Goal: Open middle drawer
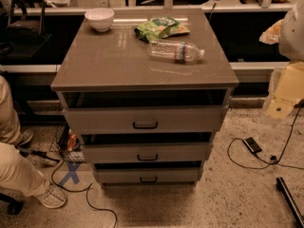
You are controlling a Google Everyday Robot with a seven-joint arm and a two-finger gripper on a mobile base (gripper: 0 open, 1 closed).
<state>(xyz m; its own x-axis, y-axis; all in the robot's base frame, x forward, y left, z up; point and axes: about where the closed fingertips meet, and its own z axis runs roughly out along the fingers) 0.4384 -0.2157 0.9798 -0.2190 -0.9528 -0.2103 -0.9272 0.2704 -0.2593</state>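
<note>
Middle drawer is dead center for me, low on the cabinet, between the taller top drawer and the short bottom drawer. Looks pushed in. The gripper is, I think, that pale shape at the right edge, well apart from the drawers. Can't tell if it's spread or closed. Bowl, bag and bottle sit on top.

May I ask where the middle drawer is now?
In the camera view, the middle drawer sits centre, between the top drawer and bottom drawer; the gripper hangs at the right edge.
</note>
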